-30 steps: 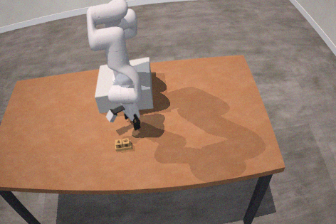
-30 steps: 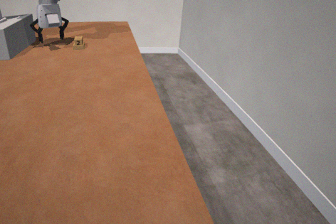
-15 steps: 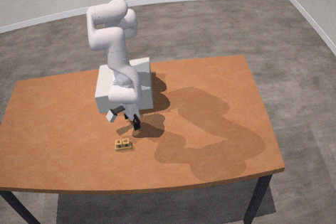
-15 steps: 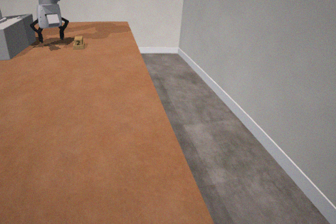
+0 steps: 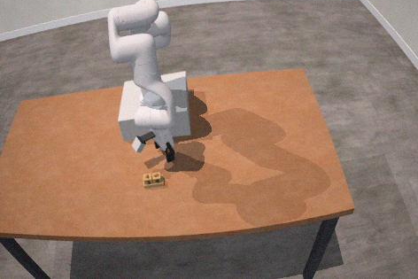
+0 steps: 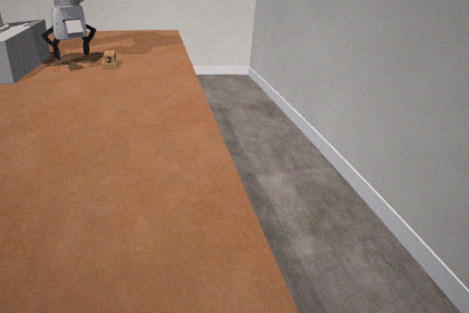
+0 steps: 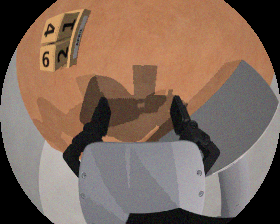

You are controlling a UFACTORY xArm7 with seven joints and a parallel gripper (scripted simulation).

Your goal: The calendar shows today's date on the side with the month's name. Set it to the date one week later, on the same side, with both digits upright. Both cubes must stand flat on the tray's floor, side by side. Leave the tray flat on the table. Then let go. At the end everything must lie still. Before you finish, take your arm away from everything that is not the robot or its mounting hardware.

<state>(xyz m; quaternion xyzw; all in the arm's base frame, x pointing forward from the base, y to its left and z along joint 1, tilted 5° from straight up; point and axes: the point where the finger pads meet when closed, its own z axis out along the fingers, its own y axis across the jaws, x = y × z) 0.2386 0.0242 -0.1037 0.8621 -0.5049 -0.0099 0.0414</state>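
The calendar is a small wooden tray point(image 5: 153, 185) point(image 7: 80, 35) with two tan cubes point(image 5: 153, 178) point(image 6: 109, 58) point(image 7: 61, 41) standing side by side in it, on the orange table point(image 5: 274, 112) in front of the robot base. In the wrist view the cubes sit at the upper left and show the digits 4 and 1 in one row and 6 and 2 in the other. In the exterior view one cube face shows a 2. My gripper point(image 5: 163, 149) point(image 6: 71, 51) point(image 7: 140, 103) is open and empty. It hangs low over the table, a short way from the calendar on the base side.
The grey base block point(image 5: 133, 114) point(image 6: 17, 49) point(image 7: 250, 116) stands right behind the gripper. The arm casts wide shadows on the table to the right. The table's front edge lies well beyond the calendar.
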